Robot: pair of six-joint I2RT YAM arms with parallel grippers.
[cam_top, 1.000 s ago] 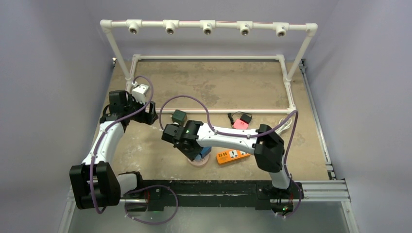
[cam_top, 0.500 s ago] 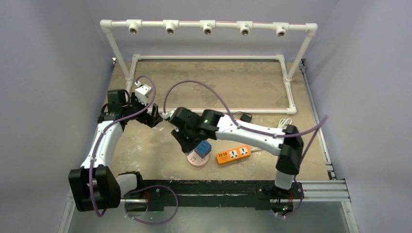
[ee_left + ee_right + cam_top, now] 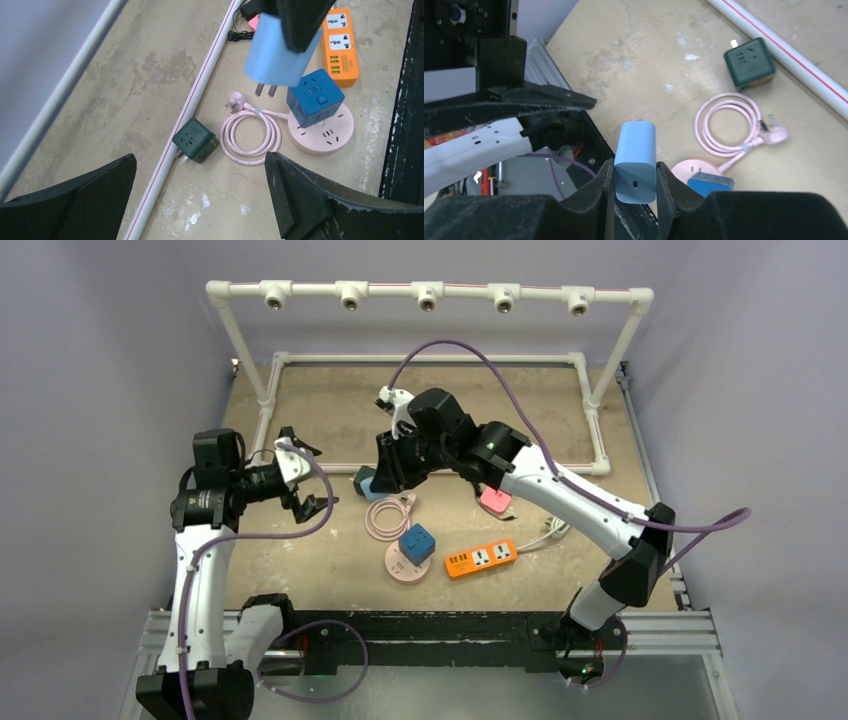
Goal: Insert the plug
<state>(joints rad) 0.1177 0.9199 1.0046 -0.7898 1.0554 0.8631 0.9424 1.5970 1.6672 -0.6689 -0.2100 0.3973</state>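
My right gripper [image 3: 385, 475] is shut on a light blue plug adapter [image 3: 373, 489] and holds it in the air, left of the table's middle. In the right wrist view the adapter [image 3: 636, 145] sits between my fingers [image 3: 635, 170]. In the left wrist view it [image 3: 277, 55] hangs prongs down. Below lie a pink round socket [image 3: 403, 570] carrying a blue cube adapter [image 3: 417, 542], and an orange power strip [image 3: 481, 558]. My left gripper [image 3: 312, 478] is wide open and empty, left of the adapter; it also shows in the left wrist view [image 3: 200, 200].
A dark green cube adapter [image 3: 196, 141] lies beside the white pipe frame [image 3: 165, 150]. The socket's coiled pink cable [image 3: 390, 518] lies next to the cube. A pink adapter [image 3: 494, 497] and white cord [image 3: 545, 535] lie below my right arm.
My right arm rose from over the round socket and swung back and left with the blue adapter. My left arm drew nearer and turned its open gripper towards the adapter.
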